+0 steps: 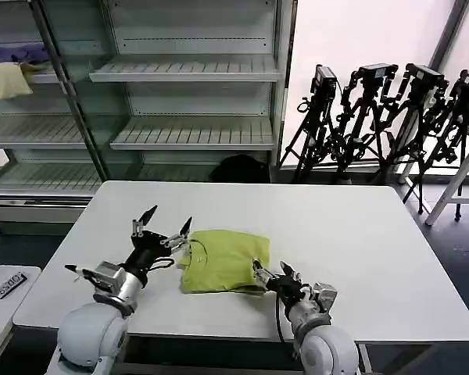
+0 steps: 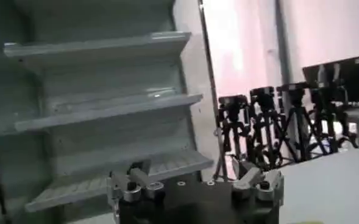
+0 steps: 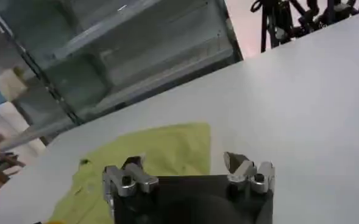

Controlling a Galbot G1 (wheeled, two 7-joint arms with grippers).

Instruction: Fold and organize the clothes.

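On the white counter (image 1: 359, 234), the folded T-shirt (image 1: 223, 260) is lying at lower centre, with the left tool (image 1: 166, 221) spread and the right tool (image 1: 272, 273) spread beside it.

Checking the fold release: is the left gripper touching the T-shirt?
Cannot tell. In the head view the open left gripper sits at the T-shirt's left edge, with no plain gap or contact.

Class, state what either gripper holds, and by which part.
Nothing. The left gripper is open to the left of the T-shirt; the right gripper is open at its near edge.
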